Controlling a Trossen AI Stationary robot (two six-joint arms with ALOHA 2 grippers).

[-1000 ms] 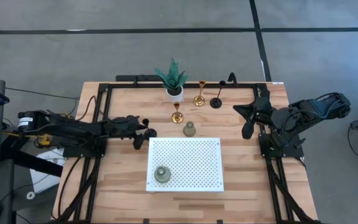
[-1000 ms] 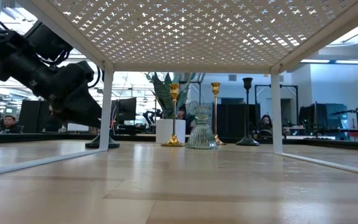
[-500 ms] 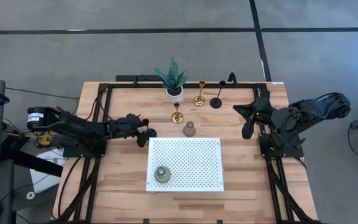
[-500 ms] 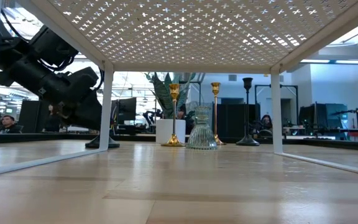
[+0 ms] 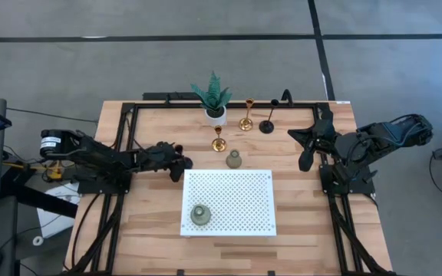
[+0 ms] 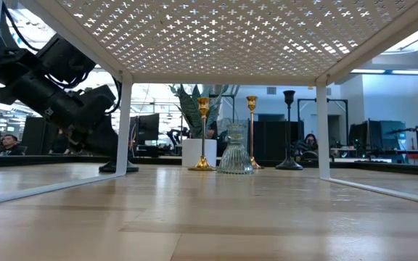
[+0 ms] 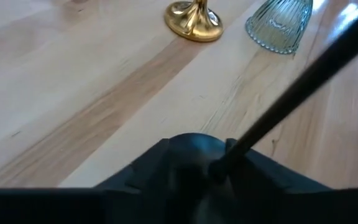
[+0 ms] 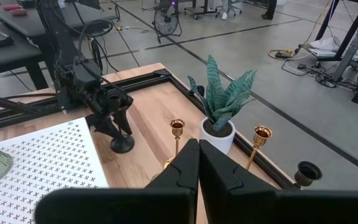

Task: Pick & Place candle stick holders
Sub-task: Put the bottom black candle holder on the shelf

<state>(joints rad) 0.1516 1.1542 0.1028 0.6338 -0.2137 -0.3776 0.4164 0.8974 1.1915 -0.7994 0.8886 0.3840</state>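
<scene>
The left claw (image 5: 181, 159) sits open around a black stemmed candle holder (image 8: 122, 142) standing on the bench (image 5: 152, 222) just left of the white perforated rack (image 5: 236, 207). The right claw (image 5: 307, 159), fingers together, waits at right.

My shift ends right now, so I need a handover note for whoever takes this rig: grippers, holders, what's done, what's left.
Left gripper: low at a black holder by the white rack's left rear corner; hold not confirmed.
Right gripper: shut, empty, waiting at the right of the table.
Done: one grey-green holder stands on the rack.
Left, presumably: second grey-green holder, two gold holders, other black holder, all on the table behind the rack.
</scene>
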